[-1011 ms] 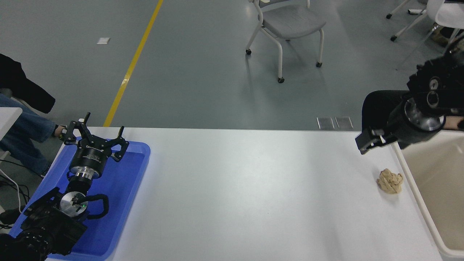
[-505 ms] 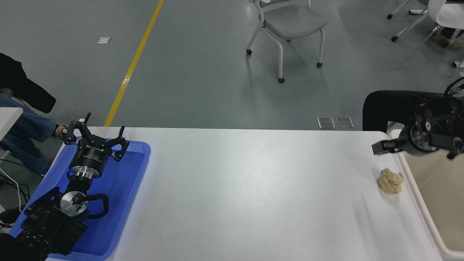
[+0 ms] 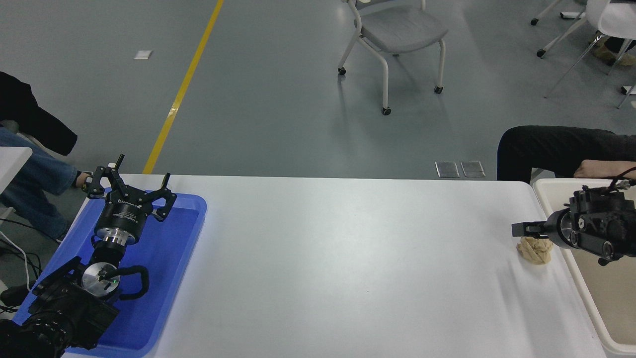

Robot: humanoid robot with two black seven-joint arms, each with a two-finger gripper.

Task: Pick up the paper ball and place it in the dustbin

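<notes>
The paper ball, a tan crumpled wad, lies on the white table near its right end, just left of the dustbin. The dustbin is cream-white and runs off the picture's right edge. My right gripper comes in low from the right across the dustbin's rim. It points left, and its black tip sits right over the ball's far upper edge, hiding part of it. Whether it touches the ball is unclear. My left gripper stays parked, open and empty, over the blue tray at the lower left.
A person's dark-trousered leg and bare forearm rest just beyond the dustbin's far rim. Another person in jeans sits at the far left. A grey chair stands on the floor behind the table.
My right arm has come down and swung in toward the ball, from high above the table's far right corner to just over the ball. The ball and left arm stayed put.
</notes>
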